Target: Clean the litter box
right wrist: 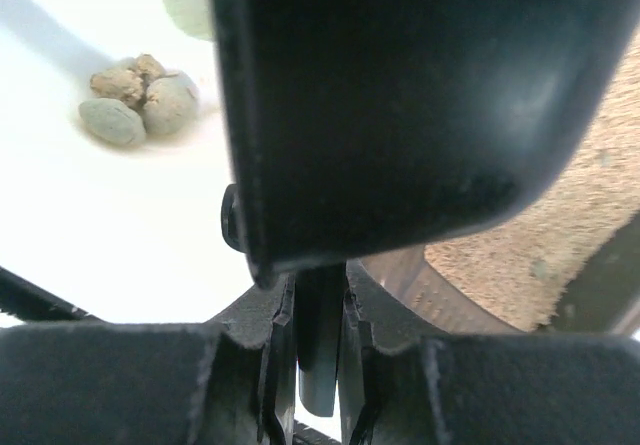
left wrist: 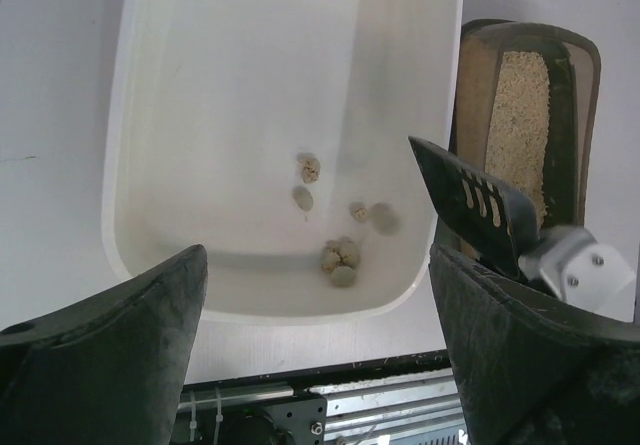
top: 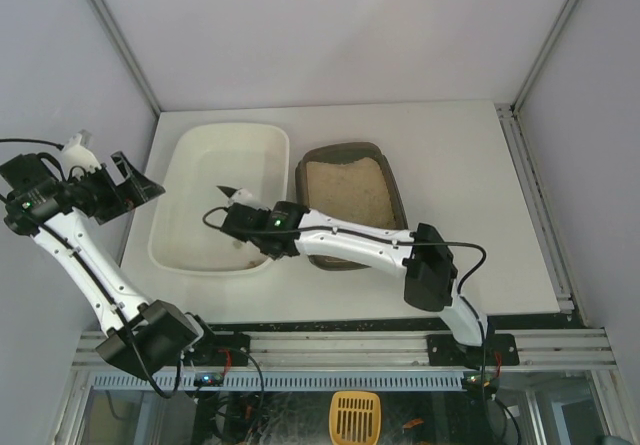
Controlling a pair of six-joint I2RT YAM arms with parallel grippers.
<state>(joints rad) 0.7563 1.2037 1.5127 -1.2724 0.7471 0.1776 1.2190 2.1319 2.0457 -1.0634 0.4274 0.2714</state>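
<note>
The dark grey-brown litter box point(top: 350, 155) with beige litter sits right of the white tray point(top: 175, 165); it also shows in the left wrist view point(left wrist: 480, 75) and the right wrist view point(right wrist: 560, 235). My right gripper point(top: 243, 208) is shut on the handle of a black slotted scoop point(top: 226, 190), held over the white tray's near right part. The scoop point(left wrist: 475, 205) fills the top of the right wrist view point(right wrist: 400, 95), its handle between the fingers point(right wrist: 318, 315). Several grey-brown clumps point(left wrist: 340, 255) lie in the white tray point(right wrist: 130, 105). My left gripper point(top: 135, 180) is open and empty, raised left of the tray point(left wrist: 318, 265).
The table's near edge and the metal rail point(top: 330, 350) lie just below the tray and box. A yellow scoop point(top: 355, 415) lies below the table front. Grey walls close in the left, back and right sides.
</note>
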